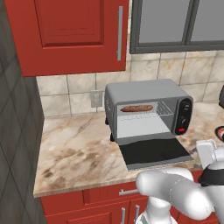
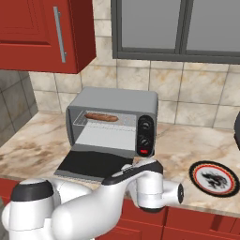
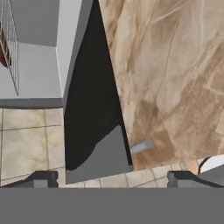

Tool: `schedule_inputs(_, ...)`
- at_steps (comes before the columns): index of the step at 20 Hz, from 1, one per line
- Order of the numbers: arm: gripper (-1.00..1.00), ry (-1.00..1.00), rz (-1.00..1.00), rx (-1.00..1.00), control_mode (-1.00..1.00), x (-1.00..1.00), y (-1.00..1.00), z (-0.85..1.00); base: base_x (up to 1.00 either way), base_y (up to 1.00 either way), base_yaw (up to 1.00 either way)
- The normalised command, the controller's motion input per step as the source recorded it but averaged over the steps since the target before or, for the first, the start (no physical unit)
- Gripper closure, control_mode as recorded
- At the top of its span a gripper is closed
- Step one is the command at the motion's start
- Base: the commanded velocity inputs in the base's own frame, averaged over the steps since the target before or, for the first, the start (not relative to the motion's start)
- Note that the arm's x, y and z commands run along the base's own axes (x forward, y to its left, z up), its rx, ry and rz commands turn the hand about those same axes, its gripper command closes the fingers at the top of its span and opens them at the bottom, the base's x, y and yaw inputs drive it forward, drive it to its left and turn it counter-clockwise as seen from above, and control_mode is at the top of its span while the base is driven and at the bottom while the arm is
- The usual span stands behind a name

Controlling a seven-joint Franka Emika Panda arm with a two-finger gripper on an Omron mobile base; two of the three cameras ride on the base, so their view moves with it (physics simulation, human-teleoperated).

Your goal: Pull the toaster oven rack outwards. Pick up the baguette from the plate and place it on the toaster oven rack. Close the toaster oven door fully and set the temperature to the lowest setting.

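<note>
Two steps are judged done: the baguette (image 1: 136, 108) lies on the toaster oven rack (image 1: 146, 113), well ahead of the end effector (image 3: 111, 179), whose fingers are spread apart and empty. The toaster oven door (image 1: 154, 152), folded flat over the tabletop (image 1: 74, 148) just ahead, is to be lifted shut next.

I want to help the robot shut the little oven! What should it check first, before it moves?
1. Baguette lies on the toaster oven rack: ok.
2. Toaster oven door shut: not ok, it lies folded down flat on the counter.
3. Nothing lying on the door: ok.
4. Gripper free to push: ok, open and holding nothing.
5. Rack pushed in far enough for the door to close: cannot tell.
6. Plate with no bread on it: ok.
</note>
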Motion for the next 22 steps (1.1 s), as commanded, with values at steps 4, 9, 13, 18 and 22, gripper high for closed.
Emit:
schedule_inputs(4, -1.00, 0.00, 0.05, 0.00, -1.00, 0.16, 0.00, 0.00, 0.00, 0.00, 0.00)
schedule_inputs(9, -1.00, 0.00, 0.00, 0.00, -1.00, 0.28, 0.00, 0.00, 0.00, 0.00, 0.00)
schedule_inputs(13, -1.00, 0.00, 0.00, 0.00, -1.00, 0.09, 0.00, 0.00, 0.00, 0.00, 0.00)
schedule_inputs(18, -1.00, -0.01, 0.00, 0.00, -1.00, 0.00, 0.01, 0.00, 0.00, 0.00, 0.00)
schedule_inputs(22, -1.00, -0.01, 0.01, 0.00, -1.00, -0.01, 0.09, 0.00, 0.00, 0.00, 0.00)
